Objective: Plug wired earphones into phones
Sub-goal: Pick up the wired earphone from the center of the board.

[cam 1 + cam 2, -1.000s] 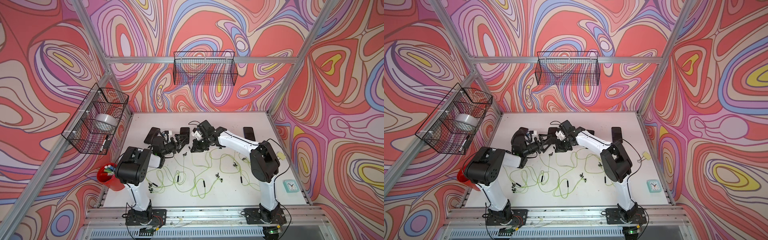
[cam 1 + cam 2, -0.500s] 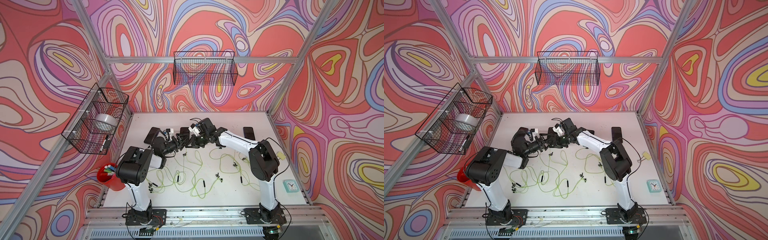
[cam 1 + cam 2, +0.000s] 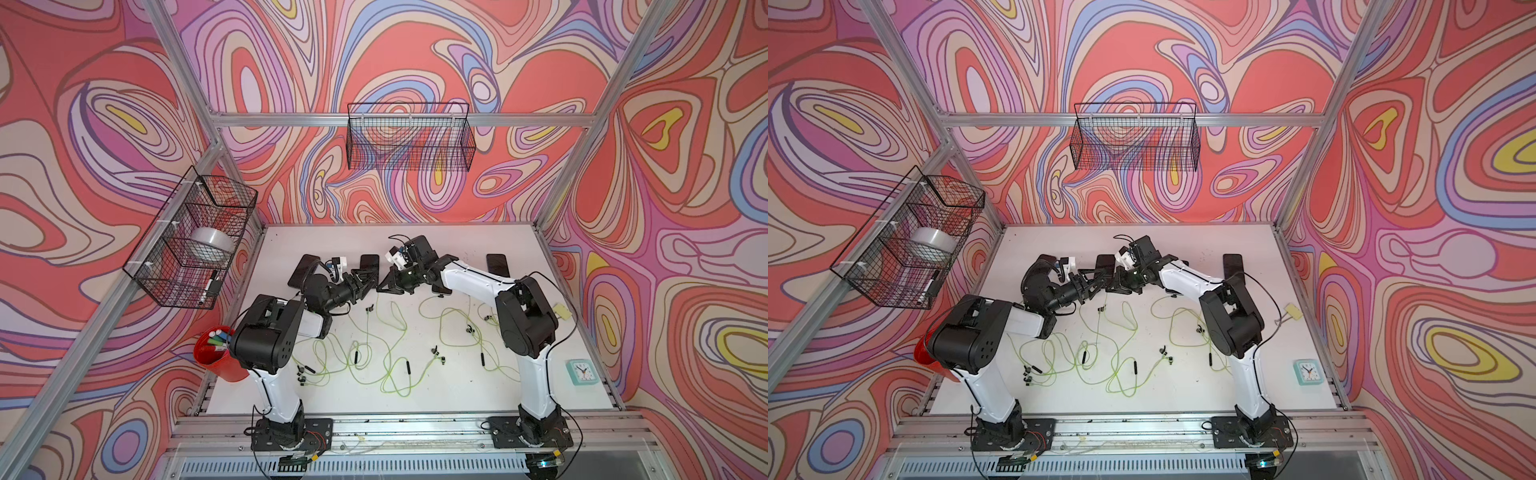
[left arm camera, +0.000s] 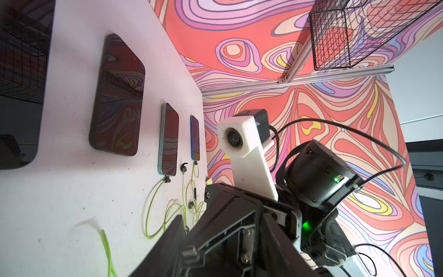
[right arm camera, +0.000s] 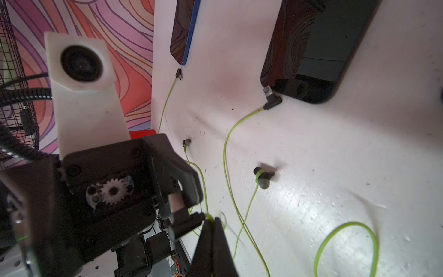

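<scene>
Above the table's middle my two grippers meet tip to tip. My right gripper (image 3: 381,287) (image 5: 212,223) is shut on a yellow-green earphone cable just behind its dark plug (image 5: 189,220). The plug's metal tip sits between the parted jaws of my left gripper (image 3: 371,286) (image 4: 215,251), close to one finger. Black phones (image 3: 305,270) (image 3: 369,266) (image 3: 497,266) lie in a row at the back. Another plug (image 5: 272,100) lies against a phone's bottom edge (image 5: 318,48). More earphones (image 3: 374,353) sprawl across the near half of the table.
A red cup (image 3: 216,353) of pens stands at the left front. A small clock (image 3: 582,372) and a yellow note (image 3: 561,311) lie near the right edge. Wire baskets hang on the back wall (image 3: 409,141) and left wall (image 3: 191,241).
My right gripper has moved only a little with the cable, close to the left one. My left gripper's jaws have narrowed around the plug.
</scene>
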Motion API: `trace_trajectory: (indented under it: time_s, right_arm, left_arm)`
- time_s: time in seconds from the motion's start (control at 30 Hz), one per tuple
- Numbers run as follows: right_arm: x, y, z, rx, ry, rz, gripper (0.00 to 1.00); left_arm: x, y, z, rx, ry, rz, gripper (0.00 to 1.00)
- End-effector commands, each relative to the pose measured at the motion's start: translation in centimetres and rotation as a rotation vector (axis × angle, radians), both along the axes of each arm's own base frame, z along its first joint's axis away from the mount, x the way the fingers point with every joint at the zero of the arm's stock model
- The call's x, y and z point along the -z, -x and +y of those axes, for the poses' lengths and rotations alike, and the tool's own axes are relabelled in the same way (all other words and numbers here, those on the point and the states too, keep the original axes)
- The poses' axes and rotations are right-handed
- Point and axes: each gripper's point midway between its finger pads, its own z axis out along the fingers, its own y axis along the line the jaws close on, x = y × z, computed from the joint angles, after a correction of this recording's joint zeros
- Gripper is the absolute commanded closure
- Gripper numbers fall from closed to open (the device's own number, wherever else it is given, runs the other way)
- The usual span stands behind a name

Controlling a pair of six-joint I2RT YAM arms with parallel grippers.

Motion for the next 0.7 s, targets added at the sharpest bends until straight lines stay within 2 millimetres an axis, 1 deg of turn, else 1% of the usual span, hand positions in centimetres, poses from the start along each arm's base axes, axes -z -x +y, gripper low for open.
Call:
trace_trajectory:
  time_s: [0.0, 0.2, 0.33, 0.5, 0.57, 0.67]
  right_arm:
    - [0.7, -0.2, 0.1, 0.002, -0.015, 0.016, 1.0]
    - [0.4, -0.3, 0.2, -0.002, -0.02, 0.001, 1.0]
    - [0.2, -0.3, 0.1, 0.0, -0.023, -0.001, 1.0]
    - [-0.1, -0.3, 0.2, -0.006, -0.025, -0.005, 1.0]
    - [-0.2, -0.2, 0.2, -0.007, -0.025, -0.007, 1.0]
    - [-0.4, -0.1, 0.1, -0.009, -0.026, -0.009, 1.0]
  left_arm:
    - [-2.1, 0.8, -0.3, 0.024, 0.026, -0.075, 0.52]
    - [-1.5, 0.8, -0.4, 0.032, 0.028, -0.051, 0.59]
    - [-1.0, 0.9, -0.6, 0.039, 0.022, -0.031, 0.59]
    - [-0.2, 1.0, -0.7, 0.043, -0.004, -0.018, 0.52]
    - [-0.2, 0.9, -0.7, 0.042, -0.005, -0.018, 0.52]
    - [-0.1, 0.9, -0.8, 0.047, -0.007, -0.016, 0.55]
